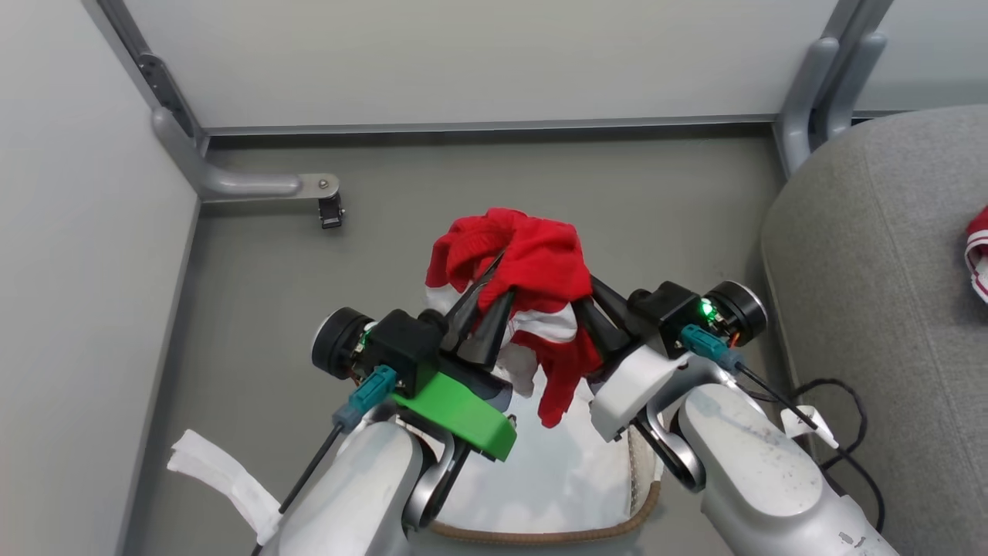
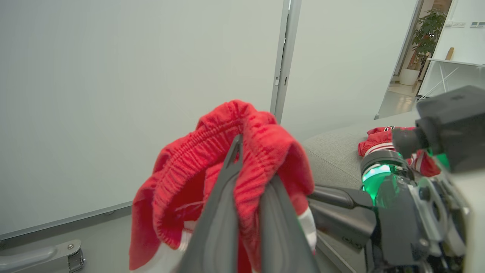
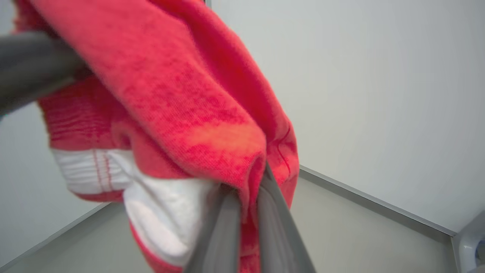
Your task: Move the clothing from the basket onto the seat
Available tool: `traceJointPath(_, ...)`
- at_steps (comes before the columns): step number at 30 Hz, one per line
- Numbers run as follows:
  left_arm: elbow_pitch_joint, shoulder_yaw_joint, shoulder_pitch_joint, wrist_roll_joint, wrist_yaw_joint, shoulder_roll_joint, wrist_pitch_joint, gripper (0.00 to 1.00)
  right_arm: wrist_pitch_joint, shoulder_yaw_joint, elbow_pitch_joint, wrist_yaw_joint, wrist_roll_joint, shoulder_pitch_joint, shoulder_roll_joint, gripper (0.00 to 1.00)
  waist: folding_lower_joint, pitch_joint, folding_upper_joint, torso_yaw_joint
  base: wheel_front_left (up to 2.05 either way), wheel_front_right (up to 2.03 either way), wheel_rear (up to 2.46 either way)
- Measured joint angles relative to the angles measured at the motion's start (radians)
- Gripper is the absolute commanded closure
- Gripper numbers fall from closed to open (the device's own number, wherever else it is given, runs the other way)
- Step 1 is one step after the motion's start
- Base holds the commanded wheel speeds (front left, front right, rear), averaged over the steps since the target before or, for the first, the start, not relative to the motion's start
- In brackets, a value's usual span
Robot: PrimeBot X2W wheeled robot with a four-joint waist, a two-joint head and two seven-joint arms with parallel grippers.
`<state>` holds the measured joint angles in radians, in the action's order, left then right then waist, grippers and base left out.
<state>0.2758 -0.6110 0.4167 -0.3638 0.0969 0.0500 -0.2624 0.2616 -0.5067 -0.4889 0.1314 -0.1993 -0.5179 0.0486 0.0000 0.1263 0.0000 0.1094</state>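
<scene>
Your head camera looks steeply down on the red garment [image 1: 532, 262], your wrist cameras face it closely from either side, and all three share it.

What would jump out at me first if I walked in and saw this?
A bright red garment with white trim hangs in the middle of the head view, over the basket at the bottom edge. The left gripper and the right gripper each pinch it from their own side. At the far right, a second red garment lies on the big grey seat.
</scene>
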Motion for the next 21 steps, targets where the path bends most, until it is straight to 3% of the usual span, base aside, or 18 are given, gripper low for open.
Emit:
traceJointPath(1,0.001,0.002,0.000,-0.001,0.001,0.000,0.000,0.10,0.000,0.011,0.009,0.000,0.001,0.004,0.000,1.00,0.0000,0.000,0.0000,-0.008,0.00,0.00,0.00)
traceJointPath(2,0.004,0.005,-0.001,0.002,0.001,0.000,0.000,0.00,0.000,0.017,0.015,0.000,0.002,0.009,0.000,1.00,0.0000,-0.001,0.0000,-0.016,0.00,0.00,0.00)
traceJointPath(11,0.024,0.050,-0.014,0.058,0.016,-0.001,0.000,0.00,0.000,0.117,0.089,0.000,0.003,0.040,0.001,1.00,0.0000,-0.001,0.0000,-0.130,0.00,0.00,0.00)
traceJointPath(21,0.051,0.076,-0.017,0.089,0.027,-0.001,0.000,0.00,0.000,0.175,0.149,0.000,-0.013,0.059,0.001,1.00,0.0000,0.017,0.0000,-0.312,0.00,0.00,0.00)
